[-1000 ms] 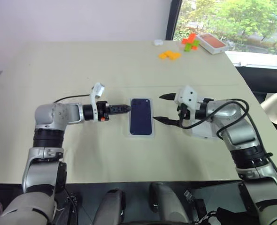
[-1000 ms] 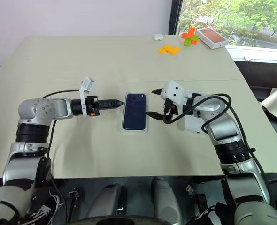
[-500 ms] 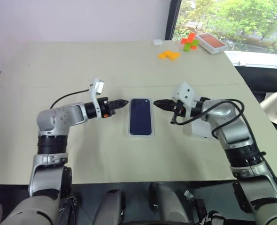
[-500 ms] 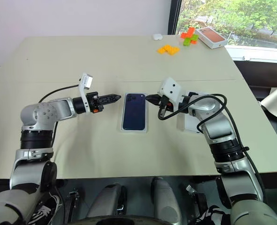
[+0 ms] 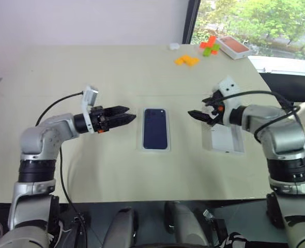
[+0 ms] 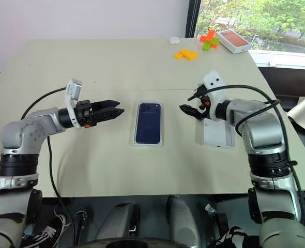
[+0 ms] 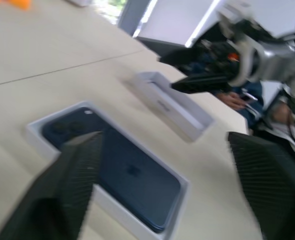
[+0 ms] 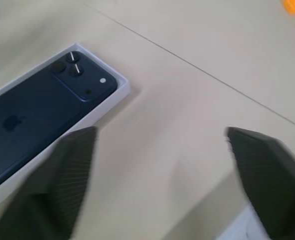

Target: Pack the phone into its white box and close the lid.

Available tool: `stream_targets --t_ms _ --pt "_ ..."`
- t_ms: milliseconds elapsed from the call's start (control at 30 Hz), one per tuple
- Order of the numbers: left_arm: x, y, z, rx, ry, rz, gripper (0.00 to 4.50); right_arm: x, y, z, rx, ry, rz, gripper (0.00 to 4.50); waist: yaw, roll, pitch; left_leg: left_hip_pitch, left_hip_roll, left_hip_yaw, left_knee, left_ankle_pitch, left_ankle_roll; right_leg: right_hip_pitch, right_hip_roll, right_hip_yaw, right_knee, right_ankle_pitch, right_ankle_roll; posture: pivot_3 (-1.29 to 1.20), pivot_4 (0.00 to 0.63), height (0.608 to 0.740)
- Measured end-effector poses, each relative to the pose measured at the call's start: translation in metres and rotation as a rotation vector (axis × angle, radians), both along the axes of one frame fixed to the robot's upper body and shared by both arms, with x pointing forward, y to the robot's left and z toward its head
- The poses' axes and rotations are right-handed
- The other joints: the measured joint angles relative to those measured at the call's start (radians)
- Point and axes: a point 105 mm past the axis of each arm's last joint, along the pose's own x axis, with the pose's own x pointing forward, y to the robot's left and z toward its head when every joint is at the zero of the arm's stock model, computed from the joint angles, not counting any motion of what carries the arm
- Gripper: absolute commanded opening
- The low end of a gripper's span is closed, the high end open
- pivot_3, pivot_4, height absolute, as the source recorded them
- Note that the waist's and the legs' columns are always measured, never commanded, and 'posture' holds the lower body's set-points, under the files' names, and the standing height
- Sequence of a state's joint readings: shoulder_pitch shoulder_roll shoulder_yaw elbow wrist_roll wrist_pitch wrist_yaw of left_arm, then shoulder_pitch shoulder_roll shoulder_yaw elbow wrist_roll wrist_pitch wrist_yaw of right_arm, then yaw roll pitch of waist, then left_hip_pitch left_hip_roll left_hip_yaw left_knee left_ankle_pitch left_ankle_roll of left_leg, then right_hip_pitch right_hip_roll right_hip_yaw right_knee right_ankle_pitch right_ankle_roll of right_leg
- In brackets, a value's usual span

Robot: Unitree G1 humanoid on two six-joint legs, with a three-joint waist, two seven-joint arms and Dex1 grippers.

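Left eye view showed the phone (image 5: 155,128) lying back-up in the white box (image 5: 155,147), seated flush in its recess, camera bump at the far end. The lid (image 5: 224,138) lay open-side up on the table (image 5: 90,67) just to the right, apart from the box and with nothing in it. The left gripper (image 5: 122,115) hovered beside the box's left edge with its jaws spread, holding nothing. The right gripper (image 5: 203,110) hung above the lid's far end, jaws likewise spread and free of any load.

The lid looked like light, stiff cardboard with thin walls, so it would probably crush if squeezed hard and slide easily on the smooth tabletop. Its long side walls seemed the best place to pinch, near the middle. It would need turning over before it could go down on the box. The phone itself needed no further handling.

Far off lay an orange-topped white box (image 5: 233,47) and some coloured blocks (image 5: 186,60).
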State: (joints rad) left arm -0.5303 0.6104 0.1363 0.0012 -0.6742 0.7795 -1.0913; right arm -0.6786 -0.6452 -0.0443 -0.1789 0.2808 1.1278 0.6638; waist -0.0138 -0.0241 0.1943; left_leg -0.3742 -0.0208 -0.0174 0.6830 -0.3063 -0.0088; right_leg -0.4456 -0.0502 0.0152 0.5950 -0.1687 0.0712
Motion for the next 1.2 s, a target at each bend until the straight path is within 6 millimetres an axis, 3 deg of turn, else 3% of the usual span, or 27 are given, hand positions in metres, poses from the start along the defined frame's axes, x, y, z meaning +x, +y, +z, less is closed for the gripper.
stream_targets --t_ms 100,300,400,533,667,833,967,1200 --pt "-0.003 0.005 -0.003 0.027 -0.077 0.006 4.47 -0.003 -0.015 -0.003 -0.032 0.049 -0.083 4.49 0.004 0.0 0.0 0.0 0.0 0.0 0.0 0.0 0.0 0.001 0.0 0.0 -0.001 0.0 0.0 0.0 0.15 0.74" --pt "-0.002 0.002 0.005 0.022 -0.222 0.0 4.47 -0.006 -0.025 -0.017 -0.046 0.132 -0.168 4.49 0.002 0.0 0.0 -0.001 0.0 0.002 0.0 -0.001 0.001 0.001 0.0 0.001 -0.002 0.002 0.003 0.0 0.15 0.74" --pt "-0.002 0.001 0.004 0.017 -0.221 -0.003 4.47 -0.007 -0.028 -0.021 -0.049 0.148 -0.191 4.49 0.001 0.0 0.0 0.0 0.0 0.003 0.0 -0.001 0.002 0.001 0.0 0.001 -0.002 0.002 0.004 0.0 0.15 0.74" --pt "-0.001 0.001 0.004 0.016 -0.233 0.005 4.47 -0.01 -0.035 -0.042 -0.046 0.213 -0.236 4.49 0.0 0.0 0.0 0.0 0.0 0.003 0.0 -0.001 0.002 0.0 0.001 0.002 -0.001 0.002 0.004 0.0 0.15 0.74" --pt "-0.001 0.0 0.003 0.014 -0.232 0.013 4.47 -0.01 -0.029 -0.052 0.013 0.248 -0.257 4.49 -0.003 0.0 0.0 0.001 0.001 0.005 0.0 -0.001 0.002 0.0 0.002 0.003 -0.001 0.002 0.004 0.0 0.15 0.74" --pt "0.0 0.0 0.003 0.014 -0.228 0.022 4.5 -0.008 -0.029 -0.062 0.026 0.272 -0.29 2.33 -0.003 0.0 0.0 0.0 0.001 0.005 0.0 -0.001 0.002 0.0 0.002 0.003 -0.001 0.002 0.004 0.0 0.15 0.74" --pt "0.001 -0.005 0.0 0.012 -0.218 0.015 4.5 -0.006 -0.033 -0.066 0.023 0.279 -0.313 0.17 -0.001 0.0 0.0 0.001 0.001 0.006 0.0 -0.001 0.003 0.0 0.002 0.004 -0.001 0.002 0.004 0.0 0.15 0.74" --pt "0.001 -0.007 -0.001 0.016 -0.218 0.022 4.5 -0.005 -0.035 -0.066 0.018 0.271 -0.328 0.07 -0.003 0.0 0.0 0.001 0.002 0.006 0.0 -0.001 0.003 0.0 0.003 0.004 -0.001 0.002 0.004 0.0 0.15 0.74"
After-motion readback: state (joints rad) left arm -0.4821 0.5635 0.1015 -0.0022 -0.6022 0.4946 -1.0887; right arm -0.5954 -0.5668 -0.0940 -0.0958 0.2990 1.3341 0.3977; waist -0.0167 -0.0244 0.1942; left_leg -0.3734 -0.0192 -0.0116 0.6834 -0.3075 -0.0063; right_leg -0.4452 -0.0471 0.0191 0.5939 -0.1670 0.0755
